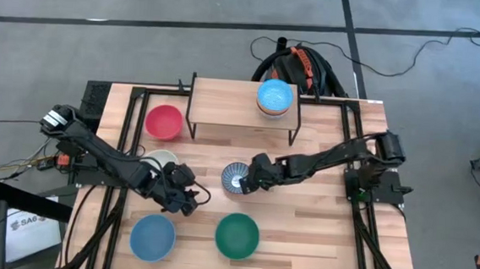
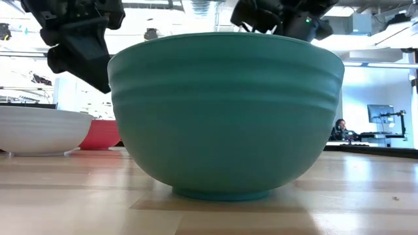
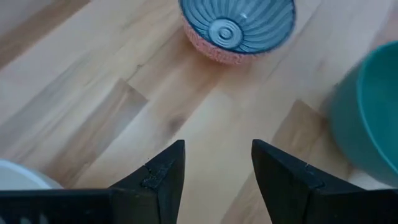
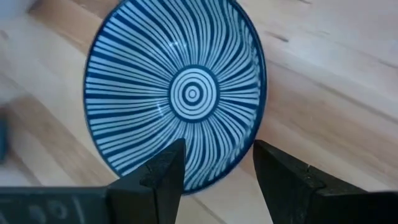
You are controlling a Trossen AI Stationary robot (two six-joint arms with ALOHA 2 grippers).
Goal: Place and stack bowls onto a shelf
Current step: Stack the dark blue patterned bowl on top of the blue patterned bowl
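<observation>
The shelf [image 1: 225,100] stands at the table's far side with a stack of bowls on its board, a light blue one [image 1: 275,96] on top. On the table sit the red bowl [image 1: 163,121], the white bowl [image 1: 160,157], the blue-white striped bowl [image 1: 235,177], another light blue bowl [image 1: 151,236] and the green bowl [image 1: 237,235]. My right gripper [image 4: 217,146] is open at the striped bowl's [image 4: 180,93] right rim. My left gripper [image 3: 217,146] is open over bare table left of that bowl [image 3: 236,28], near the white bowl. My right gripper comes at the striped bowl from the table's right, open, with one finger [image 4: 165,171] over the bowl's inside and the other [image 4: 280,177] just outside its rim [image 4: 258,118]. Whether either finger touches the rim, I cannot tell. The bowl rests on the table.
The green bowl [image 2: 225,111] fills the low view; the white bowl [image 2: 39,130] and the red bowl [image 2: 101,134] show behind it. Black frame rails [image 1: 125,135] run along the table's left and right sides. Bare wood lies right of the green bowl.
</observation>
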